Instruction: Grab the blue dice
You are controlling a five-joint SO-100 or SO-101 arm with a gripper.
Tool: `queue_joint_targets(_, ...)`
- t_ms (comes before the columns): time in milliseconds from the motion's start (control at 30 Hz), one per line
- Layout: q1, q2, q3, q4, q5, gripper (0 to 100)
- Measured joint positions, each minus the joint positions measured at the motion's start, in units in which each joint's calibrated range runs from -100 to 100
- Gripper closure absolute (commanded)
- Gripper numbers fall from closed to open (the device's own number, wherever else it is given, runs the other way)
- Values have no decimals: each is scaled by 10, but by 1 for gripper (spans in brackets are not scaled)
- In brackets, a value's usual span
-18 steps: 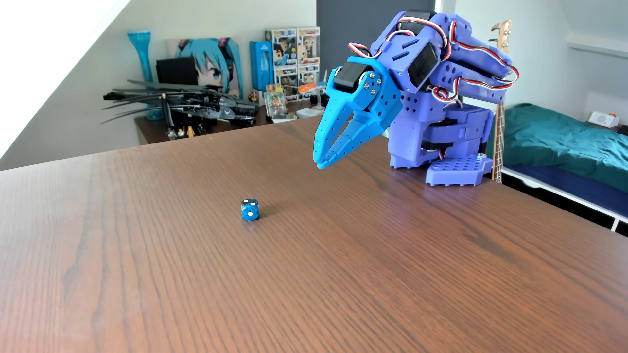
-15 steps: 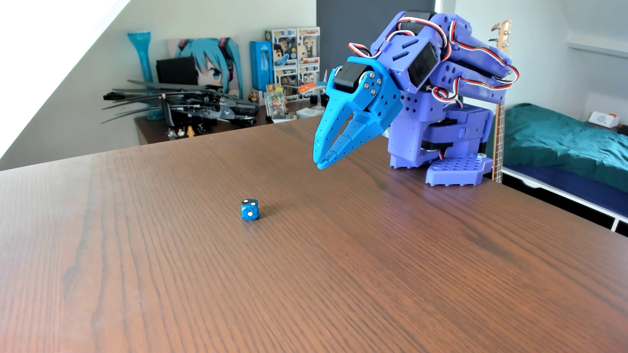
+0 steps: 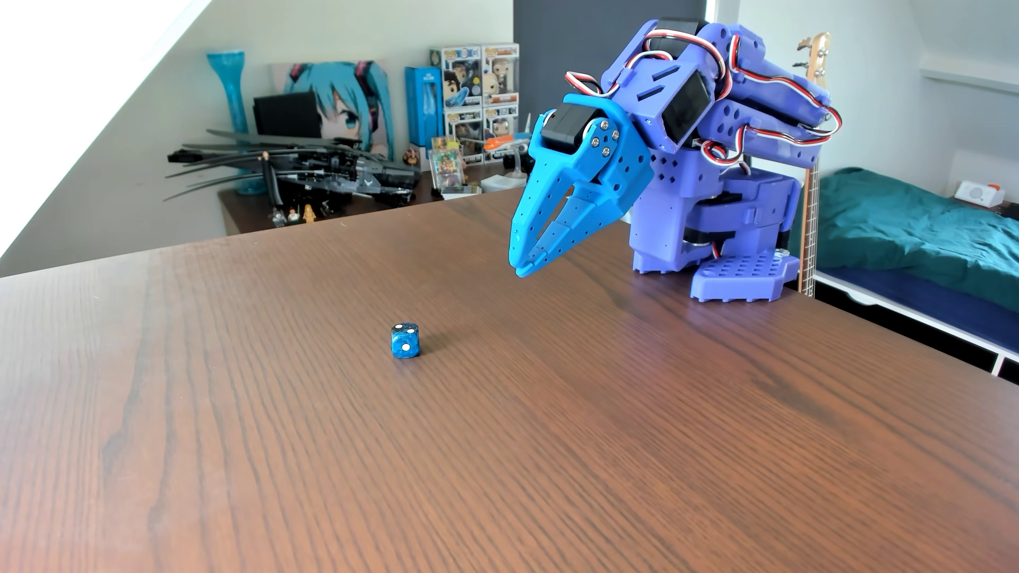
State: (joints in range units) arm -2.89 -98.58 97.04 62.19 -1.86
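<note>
The blue dice point(image 3: 406, 340) is a small glossy marbled blue cube with white pips. It sits alone on the brown wooden table point(image 3: 496, 441), left of centre. My bright blue gripper point(image 3: 524, 267) hangs above the table, up and to the right of the dice, well apart from it. Its fingers point down and to the left with the tips together; it is shut and holds nothing. The purple arm point(image 3: 711, 126) is folded over its base point(image 3: 739, 275) at the table's far right.
The table's right edge point(image 3: 910, 341) drops off towards a bed with a teal blanket point(image 3: 904, 231). Behind the table's far edge stands a lower desk with a black model aircraft point(image 3: 331, 171), boxed figures point(image 3: 479, 99) and a poster.
</note>
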Motion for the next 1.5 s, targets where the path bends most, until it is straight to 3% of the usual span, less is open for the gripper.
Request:
queue_joint_targets(167,2,0,0,0,0,98)
queue_joint_targets(333,68,0,-10,0,10,98)
queue_joint_targets(567,82,35,-233,23,63,98)
queue_joint_targets(733,73,237,-520,99,76,98)
queue_joint_targets(967,46,681,-944,307,93,98)
queue_joint_targets(1067,35,860,-1092,343,93,98)
queue_joint_targets(1200,24,1041,-1153,344,89,98)
queue_joint_targets(1367,23,1141,-1152,327,83,98)
queue_joint_targets(1500,36,1152,-1102,299,83,88)
